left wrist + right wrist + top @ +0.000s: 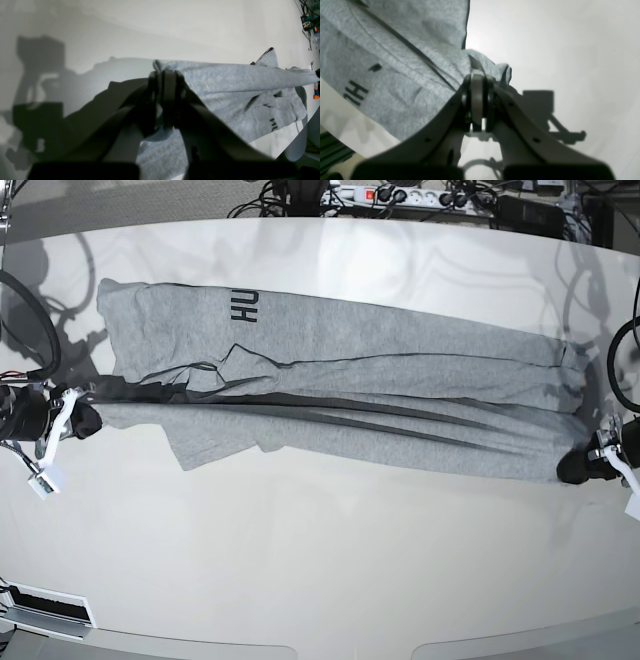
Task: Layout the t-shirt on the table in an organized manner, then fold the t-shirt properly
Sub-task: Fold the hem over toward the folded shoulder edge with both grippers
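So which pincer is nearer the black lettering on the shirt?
Right pincer, clamped on the t-shirt end below the lettering; left pincer grips the opposite end.

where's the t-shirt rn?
In the base view the t-shirt is stretched across the middle of the table, pulled taut between the right end effector at image-left and the left end effector at image-right.

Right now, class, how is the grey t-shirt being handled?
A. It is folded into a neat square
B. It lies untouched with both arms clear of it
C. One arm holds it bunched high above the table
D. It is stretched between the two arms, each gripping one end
D: the t-shirt runs across the table, pinched by the left gripper and the right gripper.
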### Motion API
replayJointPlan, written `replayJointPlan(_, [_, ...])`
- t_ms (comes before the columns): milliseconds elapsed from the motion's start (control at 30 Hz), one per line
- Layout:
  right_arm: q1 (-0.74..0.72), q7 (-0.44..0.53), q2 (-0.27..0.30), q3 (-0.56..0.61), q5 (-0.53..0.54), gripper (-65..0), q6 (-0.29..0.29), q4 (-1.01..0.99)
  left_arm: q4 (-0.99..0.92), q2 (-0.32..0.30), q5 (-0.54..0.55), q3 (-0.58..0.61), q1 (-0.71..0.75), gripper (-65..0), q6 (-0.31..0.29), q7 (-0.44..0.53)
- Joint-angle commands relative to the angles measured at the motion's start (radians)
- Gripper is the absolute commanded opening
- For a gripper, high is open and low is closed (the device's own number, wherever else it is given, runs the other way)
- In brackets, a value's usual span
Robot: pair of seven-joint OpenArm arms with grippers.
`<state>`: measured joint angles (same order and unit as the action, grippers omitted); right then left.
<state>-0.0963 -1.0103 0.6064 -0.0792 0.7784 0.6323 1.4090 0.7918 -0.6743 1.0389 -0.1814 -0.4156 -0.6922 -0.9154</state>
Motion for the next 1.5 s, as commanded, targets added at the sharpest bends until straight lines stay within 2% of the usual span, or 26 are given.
replayJointPlan(0, [-0.032, 0.016, 0.026, -0.008, 0.007, -65.0, -0.009, 0.016, 0.015, -0.029, 0.013, -0.007, -0.028, -65.0, -0.006, 0.024])
replayJointPlan(367, [-0.096, 0.04, 0.026, -0.008, 0.008, -65.0, -0.107, 0.016, 0.015, -0.03, 0.01, -0.007, -0.029, -65.0, -0.006, 0.025])
replayJointPlan(633, [-0.098, 0.048, 0.026, -0.008, 0.006, -65.0, -0.143, 0.016, 0.015, -0.03, 0.013, -0.007, -0.028, -65.0, -0.006, 0.002])
replayJointPlan(700, [-0.097, 0.043, 0.026, -0.008, 0.007, -65.0, -0.121, 0.016, 0.015, -0.03, 0.037, -0.007, -0.028, -65.0, -0.006, -0.048])
replayJointPlan(800, [-0.097, -0.004, 0.026, -0.008, 0.034, -65.0, -0.028, 0.016, 0.015, -0.03, 0.084, -0.006, -0.028, -65.0, -0.006, -0.143])
replayJointPlan(900, [-0.093, -0.1, 0.026, -0.008, 0.095, -65.0, 0.047, 0.016, 0.015, -0.042, 0.131, 0.014, -0.016, -65.0, -0.006, -0.21])
replayJointPlan(967, [-0.085, -0.138, 0.026, -0.008, 0.112, -65.0, 0.053, 0.016, 0.015, -0.062, 0.142, 0.041, 0.006, -65.0, -0.006, -0.22])
replayJointPlan(1067, [-0.065, -0.147, 0.026, -0.008, 0.096, -65.0, 0.066, 0.016, 0.016, -0.101, 0.142, 0.096, 0.049, -65.0, -0.006, -0.218])
replayJointPlan(1167, [-0.044, -0.147, 0.023, -0.008, 0.097, -65.0, 0.066, 0.016, 0.016, -0.109, 0.142, 0.13, 0.092, -65.0, -0.006, -0.213])
replayJointPlan(1233, [-0.028, -0.146, 0.019, -0.008, 0.097, -65.0, 0.066, 0.016, 0.015, -0.106, 0.143, 0.147, 0.122, -65.0, -0.006, -0.182])
replayJointPlan(1300, [-0.015, -0.138, 0.02, -0.008, 0.097, -65.0, 0.066, 0.016, 0.015, -0.107, 0.138, 0.155, 0.15, -65.0, -0.006, -0.102])
replayJointPlan(1467, [-0.013, -0.135, 0.023, -0.008, 0.078, -65.0, 0.066, 0.016, 0.015, -0.108, 0.039, 0.155, 0.165, -65.0, -0.006, 0.062])
